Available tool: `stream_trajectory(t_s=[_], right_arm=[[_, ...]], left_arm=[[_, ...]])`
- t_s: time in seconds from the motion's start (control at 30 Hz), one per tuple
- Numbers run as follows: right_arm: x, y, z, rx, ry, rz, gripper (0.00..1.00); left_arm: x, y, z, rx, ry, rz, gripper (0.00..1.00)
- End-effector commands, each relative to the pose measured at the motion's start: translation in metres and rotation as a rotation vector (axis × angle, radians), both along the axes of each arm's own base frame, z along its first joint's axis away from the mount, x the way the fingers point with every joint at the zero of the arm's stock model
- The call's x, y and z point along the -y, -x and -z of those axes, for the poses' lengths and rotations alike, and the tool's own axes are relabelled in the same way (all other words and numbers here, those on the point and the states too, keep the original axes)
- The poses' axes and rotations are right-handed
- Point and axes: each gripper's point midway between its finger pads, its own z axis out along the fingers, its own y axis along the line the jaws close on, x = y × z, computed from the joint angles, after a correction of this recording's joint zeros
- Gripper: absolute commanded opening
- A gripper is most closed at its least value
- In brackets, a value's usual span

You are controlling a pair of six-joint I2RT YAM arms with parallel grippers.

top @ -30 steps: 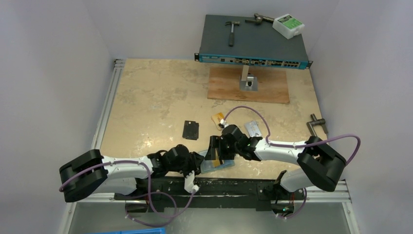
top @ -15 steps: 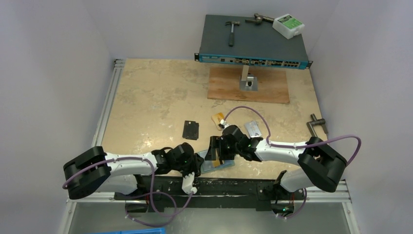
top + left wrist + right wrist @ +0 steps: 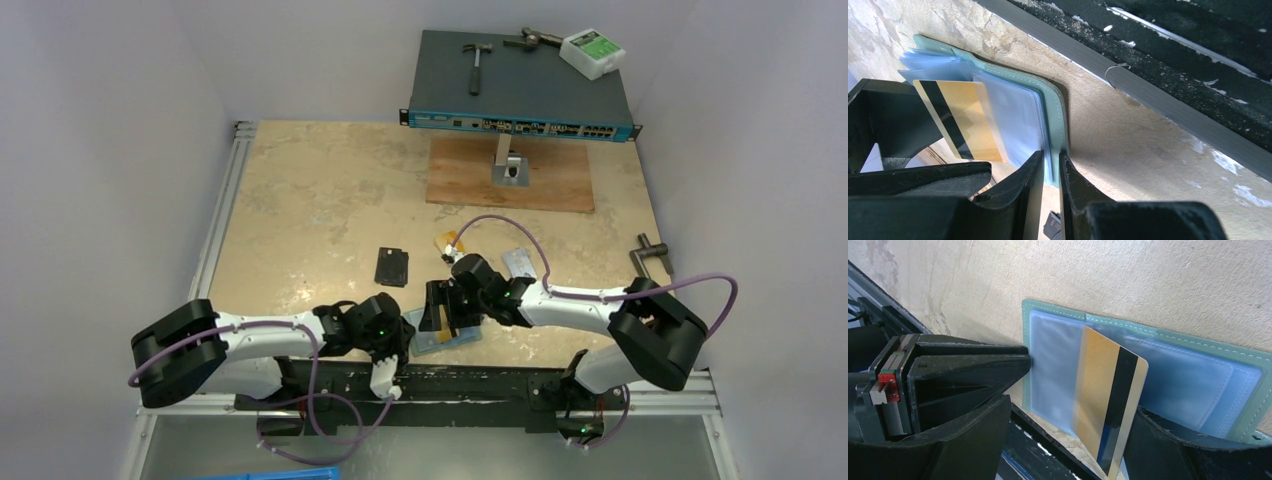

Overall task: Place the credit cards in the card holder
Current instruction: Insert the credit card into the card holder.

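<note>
The teal card holder [image 3: 462, 340] lies open at the table's near edge, its pale blue sleeves up. It also shows in the left wrist view [image 3: 1054, 107] and the right wrist view [image 3: 1198, 344]. My left gripper [image 3: 402, 338] is closing on the holder's left edge [image 3: 1050, 165]. An orange card with a black stripe [image 3: 1100, 385] stands tilted, partly inside a sleeve [image 3: 968, 120]. My right gripper [image 3: 1073, 407] is over the holder with its jaws wide apart around the card, whose edge rests by the right finger. A silver card [image 3: 520, 264] and another card [image 3: 447, 243] lie beyond.
A pair of black cards lies left of the other cards. A network switch [image 3: 520, 95] carrying a hammer and a white box sits on a stand over a wooden board [image 3: 560, 180] at the back. A metal clamp [image 3: 652, 256] is at the right. The black rail [image 3: 1168, 65] runs along the near edge.
My left arm has turned a little, and its gripper is still at the holder's left edge. My right gripper with the orange card has hardly moved.
</note>
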Motion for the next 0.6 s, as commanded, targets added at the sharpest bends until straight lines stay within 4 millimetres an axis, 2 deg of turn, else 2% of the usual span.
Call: stream_trajectory(t_s=[0.0, 0.4, 0.57], right_arm=[[0.045, 0.024, 0.037, -0.074, 0.235, -0.026, 0.76], [0.05, 0.016, 0.029, -0.05, 0.264, 0.016, 0.69], [0.053, 0.019, 0.033, -0.062, 0.268, 0.02, 0.67]], left_arm=[[-0.032, 0.018, 0.027, -0.07, -0.129, 0.004, 0.17], [-0.039, 0.027, 0.034, -0.094, -0.11, 0.007, 0.1], [-0.037, 0.027, 0.033, -0.098, -0.094, 0.005, 0.09]])
